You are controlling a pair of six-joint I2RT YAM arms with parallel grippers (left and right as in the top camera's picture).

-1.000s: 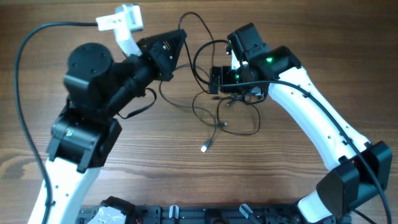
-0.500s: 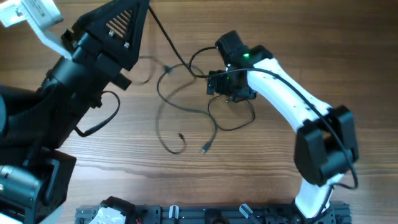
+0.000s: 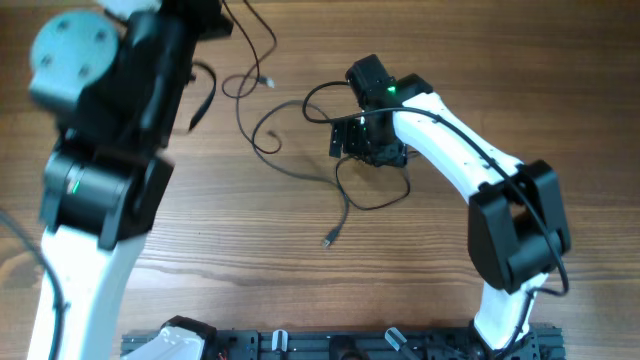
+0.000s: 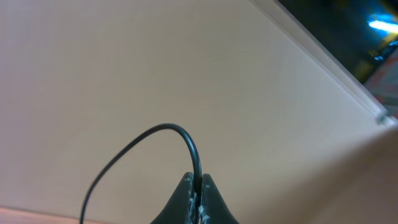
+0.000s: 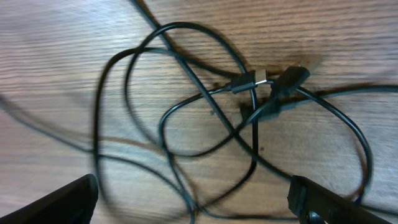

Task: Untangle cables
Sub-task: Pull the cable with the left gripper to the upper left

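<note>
Looking down from overhead, the cables (image 3: 300, 172) lie as a loose tangle mid-table on the wooden table (image 3: 200, 250), directly beneath the right gripper (image 3: 365, 140), by far the nearer one. One strand climbs toward the top left, where the left arm (image 3: 100, 150) is raised high. In the left wrist view, the left gripper (image 4: 196, 190) is pinched tight on a single black strand that arches away leftward. In the right wrist view, wide-spread fingers (image 5: 68, 199) straddle the knot, touching nothing, with crossed loops and two plugs (image 5: 255, 81) just ahead.
</note>
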